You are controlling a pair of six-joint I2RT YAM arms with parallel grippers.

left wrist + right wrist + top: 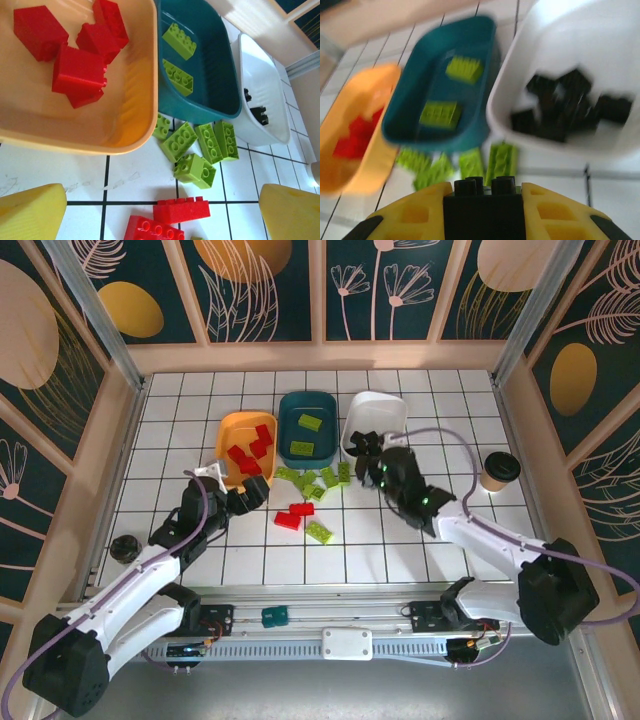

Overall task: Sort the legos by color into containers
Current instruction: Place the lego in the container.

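Three containers stand side by side at the back: an orange-yellow tray (228, 435) with red legos (250, 452), a dark teal tray (285, 420) with two lime green legos (308, 423), and a white tray (390, 410) with black legos (362, 443). Loose green legos (195, 170) and two red legos (182, 210) lie on the tiles in front of the trays. My left gripper (162, 215) is open to the left of the red pair, just in front of the orange-yellow tray (145, 100). My right gripper (484, 192) is shut on a black lego (483, 217), near the white tray (560, 50).
A brown cup with a black lid (498, 470) stands at the right. A small teal block (274, 616) sits on the rail at the near edge, and a dark round object (124, 547) lies at the left. Wooden walls close in the tiled table.
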